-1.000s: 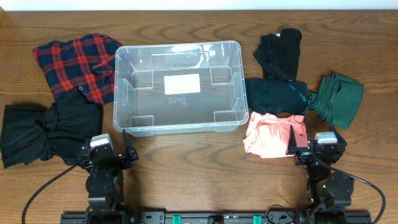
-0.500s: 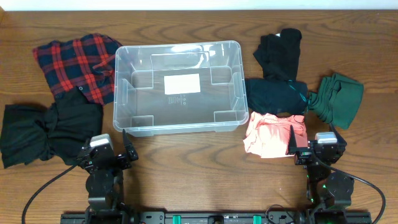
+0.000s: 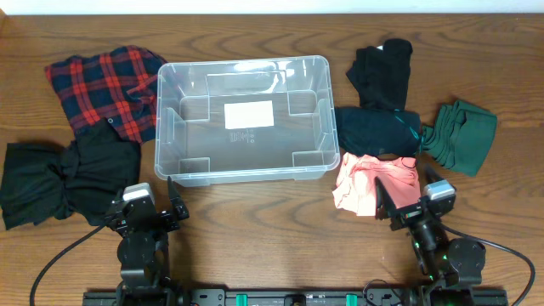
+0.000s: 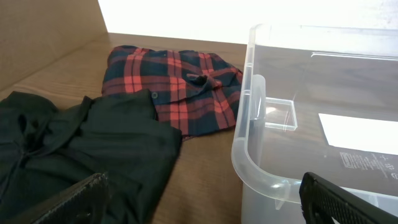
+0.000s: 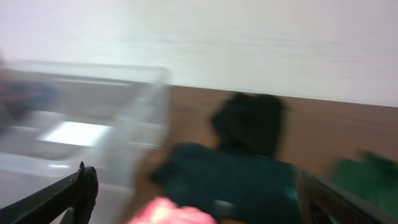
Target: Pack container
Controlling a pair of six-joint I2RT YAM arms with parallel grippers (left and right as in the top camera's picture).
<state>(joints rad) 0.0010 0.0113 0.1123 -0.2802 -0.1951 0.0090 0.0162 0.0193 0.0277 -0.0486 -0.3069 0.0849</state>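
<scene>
Left arm (image 3: 138, 246) and right arm (image 3: 449, 259): black, chunky rounded joints, at 7 and 5 o'clock overhead. Light-grey square cap (image 3: 136, 195) on each wrist. Left gripper (image 3: 143, 201), right gripper (image 3: 406, 189): matte black tapered fingers (image 4: 348, 200). Thin black cable (image 3: 51, 263) loops off each base. Small green lights (image 3: 442, 252) on right arm.

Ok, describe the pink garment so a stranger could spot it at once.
Find the big clear rectangular plastic container. Beside its front right corner lies a crumpled salmon-pink cloth garment. Its neighbours, a black garment and a dark green garment, are dark; it alone is pale.
</scene>
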